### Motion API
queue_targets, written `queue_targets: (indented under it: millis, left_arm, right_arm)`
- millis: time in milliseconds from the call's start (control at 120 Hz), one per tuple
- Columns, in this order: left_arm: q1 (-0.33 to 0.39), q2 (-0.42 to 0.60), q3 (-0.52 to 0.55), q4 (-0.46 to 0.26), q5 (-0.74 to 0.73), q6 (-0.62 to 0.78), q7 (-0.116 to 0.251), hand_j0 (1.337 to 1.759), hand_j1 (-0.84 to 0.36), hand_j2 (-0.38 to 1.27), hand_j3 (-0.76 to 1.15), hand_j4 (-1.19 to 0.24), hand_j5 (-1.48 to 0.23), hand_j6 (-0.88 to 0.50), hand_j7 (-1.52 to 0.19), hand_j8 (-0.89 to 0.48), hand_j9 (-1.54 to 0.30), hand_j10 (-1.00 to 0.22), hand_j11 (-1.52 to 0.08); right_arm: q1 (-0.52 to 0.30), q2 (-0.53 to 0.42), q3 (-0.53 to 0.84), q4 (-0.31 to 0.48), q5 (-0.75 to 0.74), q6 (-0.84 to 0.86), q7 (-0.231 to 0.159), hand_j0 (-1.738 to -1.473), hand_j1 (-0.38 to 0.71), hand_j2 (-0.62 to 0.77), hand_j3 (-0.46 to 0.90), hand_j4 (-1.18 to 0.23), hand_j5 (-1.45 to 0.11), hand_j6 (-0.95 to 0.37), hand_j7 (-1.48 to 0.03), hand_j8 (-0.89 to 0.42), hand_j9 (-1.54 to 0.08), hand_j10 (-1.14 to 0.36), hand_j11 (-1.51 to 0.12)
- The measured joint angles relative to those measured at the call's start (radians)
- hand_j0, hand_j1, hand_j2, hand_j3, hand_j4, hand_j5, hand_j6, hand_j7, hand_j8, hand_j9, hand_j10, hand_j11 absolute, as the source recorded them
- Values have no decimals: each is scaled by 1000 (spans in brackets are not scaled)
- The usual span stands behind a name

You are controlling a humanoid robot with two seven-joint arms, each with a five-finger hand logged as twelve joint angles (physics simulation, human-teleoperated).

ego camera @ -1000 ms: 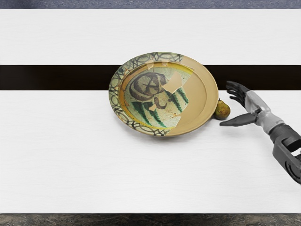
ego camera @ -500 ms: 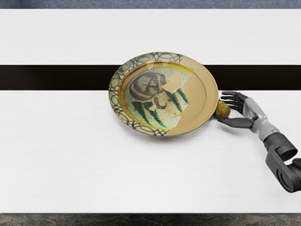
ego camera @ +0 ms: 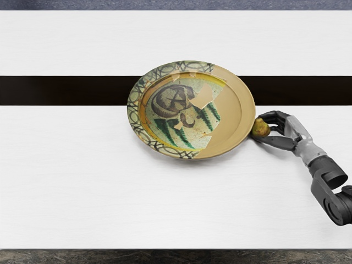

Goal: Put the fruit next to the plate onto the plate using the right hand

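Note:
A small yellow-green pear (ego camera: pixel 259 127) rests on the white table, touching the right rim of a large patterned plate (ego camera: pixel 231 110). My right hand (ego camera: pixel 269 130) comes in from the lower right, and its dark fingers (ego camera: pixel 275 116) curl over the pear's top and right side while the thumb (ego camera: pixel 275 142) lies below it. The hand is shut on the pear, which still sits on the table beside the plate. The left arm does not show.
The table (ego camera: pixel 82 181) is white with a dark band (ego camera: pixel 60 91) crossing behind the plate. The plate's centre carries brown and green painted shapes (ego camera: pixel 181 113). My right forearm (ego camera: pixel 330 181) occupies the lower right corner.
The right hand moved left to the pear, and its spread fingers curled in around the fruit. The pear and plate have stayed put.

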Motion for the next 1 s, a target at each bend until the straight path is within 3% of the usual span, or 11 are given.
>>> queue_targets:
  millis: [75,200,375,650,800,1000]
  left_arm:
    - [0,0,0,0,0,0,0,1658,331,3,0,-16,-20,-16,-20,-16,-19,-16,-19]
    - [0,0,0,0,0,0,0,1658,331,3,0,-16,-20,-16,-20,-16,-19,-16,-19]
    - [0,0,0,0,0,0,0,1658,331,3,0,-16,-20,-16,-20,-16,-19,-15,-19]
    - [0,0,0,0,0,0,0,1658,331,3,0,-16,-20,-16,-20,-16,-19,-15,-19]
    - [0,0,0,0,0,0,0,1658,331,3,0,-15,-19,-16,-19,-16,-19,-15,-19]
    - [0,0,0,0,0,0,0,1658,331,3,0,-16,-20,-16,-19,-16,-19,-15,-19]
  right_arm:
    - [0,0,0,-6,-3,1,-2,-1650,329,271,-1,-555,-916,-446,-921,-329,-940,-509,-950]
    - [-2,-3,0,-16,2,17,-3,-1649,288,453,0,-717,-987,-538,-1019,-454,-1023,-650,-1025]
    - [-2,-17,3,-45,6,94,0,-1650,213,415,0,-802,-1071,-582,-1085,-470,-1104,-708,-1097]
    - [3,-71,60,-71,4,281,8,-1657,276,565,1,-792,-1186,-546,-1122,-416,-1181,-660,-1187]
    - [15,-83,109,-85,4,379,6,-1658,287,566,1,-768,-1208,-530,-1128,-402,-1188,-645,-1200]
    - [91,-85,134,-85,-4,420,-38,-1658,292,571,1,-758,-1216,-527,-1132,-397,-1188,-638,-1203]
